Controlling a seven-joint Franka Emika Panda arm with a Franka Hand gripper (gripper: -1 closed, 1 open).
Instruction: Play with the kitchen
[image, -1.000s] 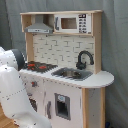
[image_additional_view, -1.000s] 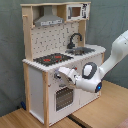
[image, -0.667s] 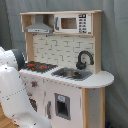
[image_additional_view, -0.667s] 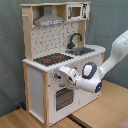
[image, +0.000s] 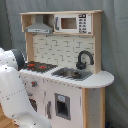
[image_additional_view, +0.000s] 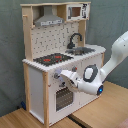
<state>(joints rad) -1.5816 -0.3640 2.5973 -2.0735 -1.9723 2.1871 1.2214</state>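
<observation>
arm (image_additional_view: 107, 60) reaching to kitchen (image_additional_view: 55, 60) front | gripper (image_additional_view: 64, 75) at knob panel above oven door (image_additional_view: 62, 97) | jaws: cannot tell

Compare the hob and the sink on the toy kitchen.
The hob is flat and black with red rings; the sink is a sunken grey basin. A black tap stands behind the sink; nothing stands at the hob. In the second exterior view the hob is nearer the camera, the sink farther back. Both sit in the white countertop.

white-and-wood kitchen (image_additional_view: 37, 80), black-red hob (image_additional_view: 52, 59)
</observation>
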